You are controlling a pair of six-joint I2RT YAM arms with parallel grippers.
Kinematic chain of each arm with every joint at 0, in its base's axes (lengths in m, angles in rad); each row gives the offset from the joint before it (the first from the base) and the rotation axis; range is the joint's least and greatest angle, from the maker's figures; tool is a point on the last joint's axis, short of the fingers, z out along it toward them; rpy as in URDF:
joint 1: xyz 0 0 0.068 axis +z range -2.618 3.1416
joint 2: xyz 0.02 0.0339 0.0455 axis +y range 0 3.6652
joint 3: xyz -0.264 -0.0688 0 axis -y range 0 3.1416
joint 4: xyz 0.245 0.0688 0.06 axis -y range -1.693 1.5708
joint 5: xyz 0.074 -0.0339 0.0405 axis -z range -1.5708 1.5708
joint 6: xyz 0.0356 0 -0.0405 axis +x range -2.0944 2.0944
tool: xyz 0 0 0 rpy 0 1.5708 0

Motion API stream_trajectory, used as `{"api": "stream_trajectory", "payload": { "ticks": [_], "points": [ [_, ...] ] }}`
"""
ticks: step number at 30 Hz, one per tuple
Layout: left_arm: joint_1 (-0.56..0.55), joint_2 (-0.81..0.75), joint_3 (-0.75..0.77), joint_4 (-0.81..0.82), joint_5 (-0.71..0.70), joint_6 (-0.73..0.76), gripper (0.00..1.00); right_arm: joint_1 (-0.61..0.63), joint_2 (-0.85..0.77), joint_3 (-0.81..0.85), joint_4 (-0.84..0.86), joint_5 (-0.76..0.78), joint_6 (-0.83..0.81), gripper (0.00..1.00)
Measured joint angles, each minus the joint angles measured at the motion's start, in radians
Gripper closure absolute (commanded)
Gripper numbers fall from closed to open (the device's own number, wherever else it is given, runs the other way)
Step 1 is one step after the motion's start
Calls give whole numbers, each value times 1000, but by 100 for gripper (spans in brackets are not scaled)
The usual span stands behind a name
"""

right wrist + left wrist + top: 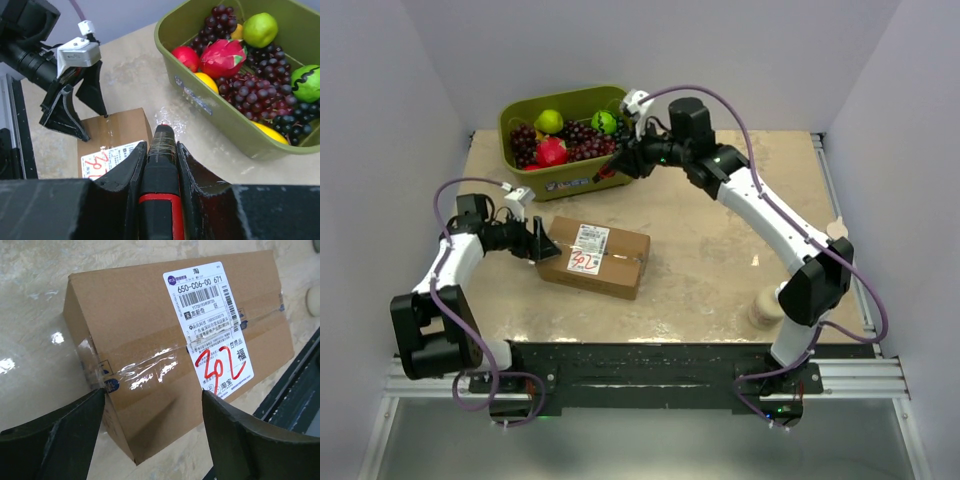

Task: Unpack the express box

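Count, boxes: one cardboard box (pixel 595 258), shut, with one white label (pixel 207 325) bearing red handwriting and clear tape (pixel 145 367) on top.
Count, containers: one green bin (pixel 570 182).
Count, tools: one black tool (pixel 160 210) with a red band.
Count, grippers: two.
Box position: flat on the table (pixel 720 250), at about 8 o'clock from the table's middle and at 6 o'clock from the bin, apart from it.
Box long axis: runs 9 o'clock to 3 o'clock in the top view, the 3 o'clock end turned slightly toward the arm bases.
Box facing: label and taped seam face up; the seam follows the long axis.
Bin position: 11 o'clock part of the table.
Bin contents: one pink dragon fruit (pixel 222 55), one red fruit (pixel 186 56), one pale green fruit (pixel 260 29), one dark-striped green fruit (pixel 306 82), several bunches of dark grapes (pixel 250 95), at least three yellow pieces (pixel 207 81), partly hidden.
Left gripper (pixel 542 241): jaws spread wide at the box's 9 o'clock end; contact cannot be told.
Right gripper (pixel 623 163): clamped on the tool, whose tip sticks out past the fingertips; located at the bin's 3 o'clock edge.
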Motion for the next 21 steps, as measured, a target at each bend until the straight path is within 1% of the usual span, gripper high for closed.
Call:
{"api": "stream_trajectory", "payload": {
  "ticks": [3, 6, 8, 10, 12, 15, 16, 18, 21],
  "points": [
    [2, 52, -1, 27, 46, -31, 24, 68, -11, -78, 58, 47, -16, 100],
    [2, 86, -9, 40, 59, -51, 24, 128, -22, -171, 115, 64, -31, 100],
    [3, 88, -10, 34, 53, -51, 25, 155, -22, -205, 129, 64, -39, 100],
    [4, 89, -9, 24, 23, -46, 24, 166, -23, -232, 140, 60, -48, 100],
    [7, 98, -8, 11, 0, -43, 26, 166, -26, -262, 162, 51, -58, 100],
    [13, 122, 5, -10, 1, -46, 31, 167, -35, -305, 195, 49, -65, 100],
    [13, 132, 10, -15, 4, -47, 34, 169, -35, -312, 204, 48, -64, 100],
    [14, 146, 19, -32, 12, -47, 38, 174, -35, -317, 220, 48, -60, 100],
    [20, 171, 35, -53, 23, -43, 40, 187, -35, -317, 267, 35, -49, 100]
  ]
}}
